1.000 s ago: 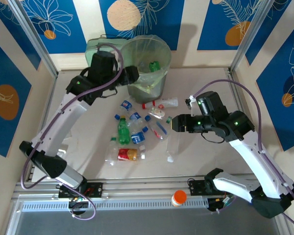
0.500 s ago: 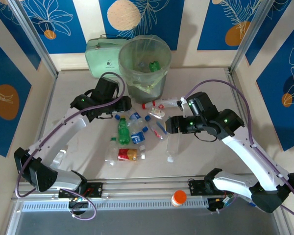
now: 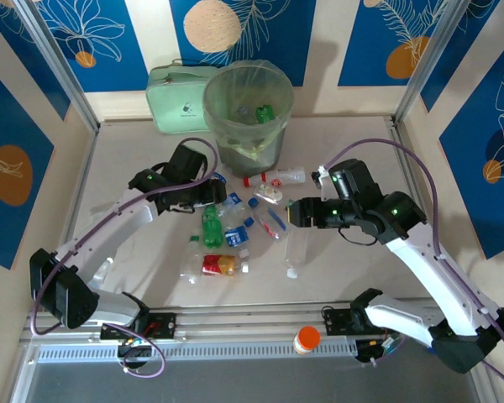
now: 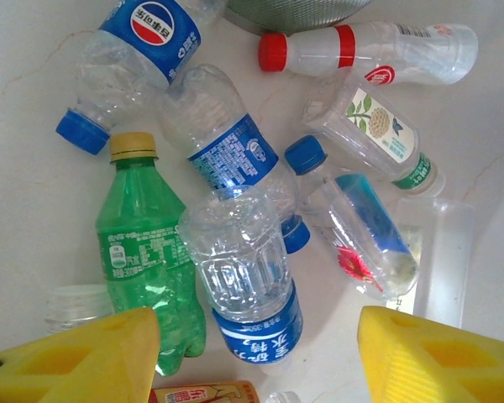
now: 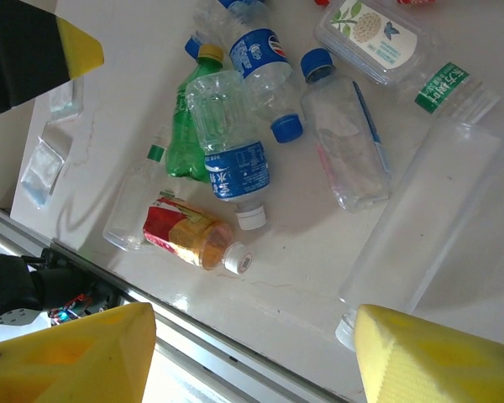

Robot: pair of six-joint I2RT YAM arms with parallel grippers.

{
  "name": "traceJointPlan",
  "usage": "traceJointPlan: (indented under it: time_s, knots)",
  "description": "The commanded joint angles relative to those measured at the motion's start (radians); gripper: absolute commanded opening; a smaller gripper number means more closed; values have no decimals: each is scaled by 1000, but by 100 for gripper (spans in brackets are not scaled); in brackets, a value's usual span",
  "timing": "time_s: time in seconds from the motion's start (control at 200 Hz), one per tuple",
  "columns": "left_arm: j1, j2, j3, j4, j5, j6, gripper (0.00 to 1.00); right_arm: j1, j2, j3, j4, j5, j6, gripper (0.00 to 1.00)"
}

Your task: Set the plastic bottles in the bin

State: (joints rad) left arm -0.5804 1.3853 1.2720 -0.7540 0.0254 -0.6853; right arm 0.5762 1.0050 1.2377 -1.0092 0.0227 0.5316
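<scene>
The bin (image 3: 254, 153) — lined — holds one green bottle (image 3: 265, 112).

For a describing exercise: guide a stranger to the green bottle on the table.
Find the bin at the table's far side; bottles lie scattered before it. On their left, the green bottle is the only green-bodied one, yellow-capped.

Blue leaf-patterned wall panels (image 3: 260, 34) surround a pale, seemingly scuffed tabletop (image 3: 336, 281).
</scene>
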Motion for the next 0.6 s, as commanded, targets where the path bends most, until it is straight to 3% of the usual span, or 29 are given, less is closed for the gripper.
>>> traceJointPlan:
  time_s: [0.0, 0.225, 0.595]
  knots:
    - [1, 43, -6, 32, 28, -43, 66, -17, -28, -14, -1, -33, 3, 64]
    - [78, 63, -40, 70, 53, -82, 65, -44, -68, -27, -2, -57, 4, 64]
    - [151, 57, -137, 49, 63, -9, 61, -78, -172, -100, 4, -89, -5, 64]
